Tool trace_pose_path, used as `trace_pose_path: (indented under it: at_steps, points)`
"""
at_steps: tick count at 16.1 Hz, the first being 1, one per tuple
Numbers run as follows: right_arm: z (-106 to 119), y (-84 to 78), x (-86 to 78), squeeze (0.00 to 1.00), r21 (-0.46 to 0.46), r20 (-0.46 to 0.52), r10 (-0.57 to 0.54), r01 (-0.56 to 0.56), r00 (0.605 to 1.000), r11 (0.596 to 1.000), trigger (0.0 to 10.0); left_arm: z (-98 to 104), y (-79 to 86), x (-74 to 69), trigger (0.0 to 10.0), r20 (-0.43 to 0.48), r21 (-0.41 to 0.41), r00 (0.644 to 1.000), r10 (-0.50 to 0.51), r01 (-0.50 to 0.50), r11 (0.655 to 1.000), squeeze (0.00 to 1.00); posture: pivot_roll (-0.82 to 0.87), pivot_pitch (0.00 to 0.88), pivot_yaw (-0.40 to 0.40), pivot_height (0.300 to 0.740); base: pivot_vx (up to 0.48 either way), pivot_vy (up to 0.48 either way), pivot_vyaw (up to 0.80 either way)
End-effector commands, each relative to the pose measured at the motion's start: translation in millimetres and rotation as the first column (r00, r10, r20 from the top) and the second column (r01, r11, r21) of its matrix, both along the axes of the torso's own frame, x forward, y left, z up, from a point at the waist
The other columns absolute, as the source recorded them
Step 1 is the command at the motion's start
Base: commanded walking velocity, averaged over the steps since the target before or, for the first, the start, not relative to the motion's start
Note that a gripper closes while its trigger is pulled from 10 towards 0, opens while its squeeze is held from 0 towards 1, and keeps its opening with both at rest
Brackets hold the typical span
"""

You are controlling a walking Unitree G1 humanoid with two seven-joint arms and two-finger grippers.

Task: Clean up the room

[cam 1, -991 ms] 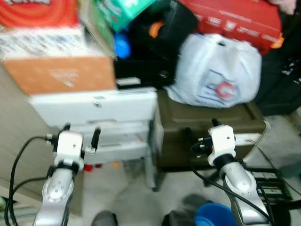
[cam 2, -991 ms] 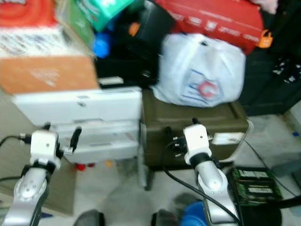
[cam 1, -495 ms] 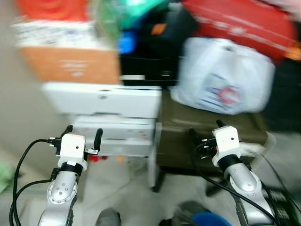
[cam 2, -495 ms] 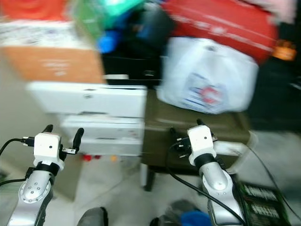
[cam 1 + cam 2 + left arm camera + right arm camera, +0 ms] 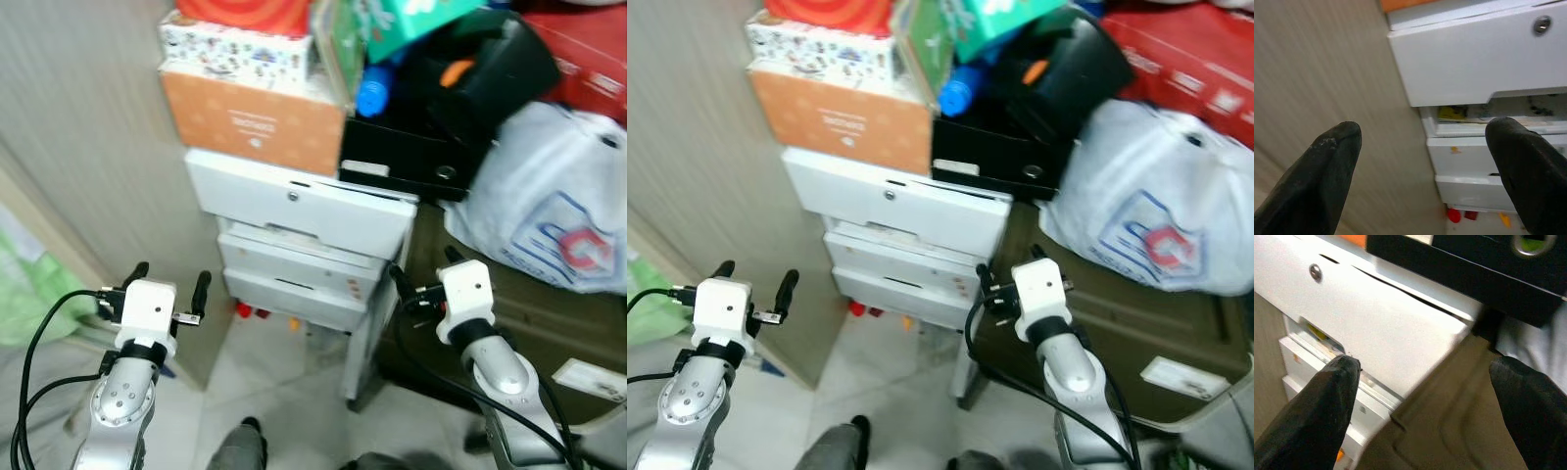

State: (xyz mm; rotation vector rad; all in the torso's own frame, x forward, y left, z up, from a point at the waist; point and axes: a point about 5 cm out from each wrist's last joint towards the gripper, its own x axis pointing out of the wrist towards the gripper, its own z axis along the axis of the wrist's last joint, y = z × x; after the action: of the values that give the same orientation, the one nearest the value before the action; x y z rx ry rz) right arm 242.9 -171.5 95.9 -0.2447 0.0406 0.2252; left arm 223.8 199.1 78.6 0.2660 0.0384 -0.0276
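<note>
My left gripper (image 5: 169,282) is raised at the lower left with its fingers (image 5: 1327,171) open and empty, facing a white drawer unit (image 5: 304,235). My right gripper (image 5: 421,269) is open and empty too, held in front of the unit's right edge beside an olive-green case (image 5: 509,323). Small red and orange bits (image 5: 250,313) lie on the floor under the bottom drawer. Yellow paper (image 5: 1452,113) shows in the gap under the top drawer. Neither gripper touches anything.
An orange box (image 5: 250,122), a patterned box (image 5: 235,49), a black box (image 5: 402,157) and a blue bottle (image 5: 372,96) are piled on the unit. A white plastic bag (image 5: 549,215) sits on the case under a red box (image 5: 588,54). A beige wall (image 5: 88,147) stands left, with something green (image 5: 29,294) low down.
The camera has swung left, so the drawers, bag and case have slid to the right and the wall has come into view. Both arms keep the same raised, open pose.
</note>
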Motion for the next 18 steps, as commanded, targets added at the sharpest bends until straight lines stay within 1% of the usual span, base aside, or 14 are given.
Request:
trace_pose_path:
  at_steps: [1, 4, 6, 7, 8, 9, 10, 11, 12, 13, 14, 16, 17, 18]
  points:
    - [-2.5, -2.3, 0.2, 0.00, -0.003, -0.011, 0.001, -0.001, 1.000, 1.000, 10.0, 2.0, 1.0, -1.4, 10.0, 0.004, 0.007, 1.000, -0.002, 0.002, 1.000, 0.00, -0.05, 0.081, -0.062, 0.740, 0.000, 0.000, 0.80]
    - [1.1, -3.5, 0.4, 0.00, -0.004, 0.004, -0.006, 0.006, 1.000, 1.000, 10.0, 2.8, 2.6, -5.2, 10.0, 0.008, 0.011, 1.000, 0.022, -0.022, 1.000, 0.00, -0.04, 0.076, -0.063, 0.740, 0.000, 0.000, 0.80]
    - [8.5, -4.8, -6.5, 0.00, -0.011, 0.028, -0.010, 0.010, 1.000, 1.000, 10.0, 0.1, 11.0, -13.0, 10.0, -0.009, 0.025, 0.999, 0.049, -0.048, 0.999, 0.00, -0.05, 0.070, -0.060, 0.740, 0.000, 0.000, 0.80]
    - [12.6, -5.4, -10.4, 0.00, -0.016, 0.039, -0.006, 0.007, 0.999, 1.000, 10.0, -0.6, 15.2, -14.5, 10.0, -0.014, 0.037, 0.999, 0.053, -0.052, 0.998, 0.00, -0.04, 0.071, -0.059, 0.740, 0.000, 0.000, 0.80]
    - [15.9, -6.5, -11.9, 0.00, -0.023, 0.048, -0.003, 0.004, 0.999, 1.000, 10.0, 0.6, 18.8, -12.3, 10.0, -0.009, 0.048, 0.999, 0.047, -0.047, 0.998, 0.00, -0.05, 0.070, -0.053, 0.740, 0.000, 0.000, 0.80]
    - [21.1, -7.9, -12.1, 0.00, -0.045, 0.062, 0.013, -0.010, 0.998, 0.999, 10.0, 5.9, 22.7, -5.4, 10.0, 0.006, 0.061, 0.999, 0.036, -0.036, 0.997, 0.00, -0.06, 0.073, -0.045, 0.740, 0.000, 0.000, 0.80]
    - [24.0, -11.5, -11.0, 0.00, -0.074, 0.057, 0.001, 0.003, 0.998, 0.997, 10.0, 11.5, 24.2, -0.2, 10.0, 0.023, 0.070, 0.999, 0.025, -0.027, 0.997, 0.00, -0.06, 0.077, -0.036, 0.740, 0.000, 0.000, 0.80]
    - [25.0, -14.4, -10.3, 0.00, -0.069, 0.046, -0.020, 0.023, 0.999, 0.997, 10.0, 13.9, 25.0, 1.7, 10.0, 0.026, 0.070, 0.999, 0.022, -0.023, 0.997, 0.00, -0.06, 0.080, -0.029, 0.740, 0.000, 0.000, 0.80]
    - [30.7, -15.1, -12.2, 0.00, -0.076, 0.053, -0.005, 0.009, 0.999, 0.997, 10.0, 14.4, 26.1, 2.0, 10.0, 0.023, 0.061, 0.999, 0.025, -0.026, 0.998, 0.00, -0.06, 0.082, -0.024, 0.740, 0.000, 0.000, 0.80]
    - [33.2, -13.7, -15.1, 0.00, -0.071, 0.038, 0.010, -0.007, 0.999, 0.997, 10.0, 12.3, 24.0, 0.9, 10.0, 0.009, 0.040, 1.000, 0.026, -0.026, 0.999, 0.00, -0.07, 0.080, -0.012, 0.740, 0.000, 0.000, 0.80]
    - [37.3, -7.4, -15.9, 0.00, -0.055, 0.039, 0.031, -0.029, 0.999, 0.998, 10.0, 10.7, 17.4, -1.2, 10.0, 0.003, 0.024, 1.000, 0.008, -0.008, 1.000, 0.00, -0.08, 0.076, -0.005, 0.740, 0.000, 0.000, 0.80]
    - [48.9, 7.7, -13.5, 0.00, -0.034, 0.100, 0.070, -0.067, 0.993, 0.997, 10.0, 9.6, 4.0, -5.4, 10.0, 0.015, -0.001, 1.000, 0.000, 0.000, 1.000, 0.00, -0.08, 0.064, -0.018, 0.740, 0.000, 0.000, 0.80]
    - [45.6, 9.8, -11.6, 0.00, 0.016, 0.084, 0.017, -0.019, 0.996, 1.000, 10.0, 9.4, 0.8, -8.1, 10.0, 0.024, -0.016, 0.999, 0.027, -0.027, 1.000, 0.00, -0.07, 0.055, -0.030, 0.740, 0.000, 0.000, 0.80]
    - [43.3, 9.4, -12.0, 0.00, 0.046, 0.068, -0.015, 0.012, 0.998, 0.999, 10.0, 8.5, 0.7, -9.7, 10.0, 0.022, -0.024, 0.999, 0.039, -0.039, 0.999, 0.00, -0.07, 0.048, -0.038, 0.740, 0.000, 0.000, 0.80]
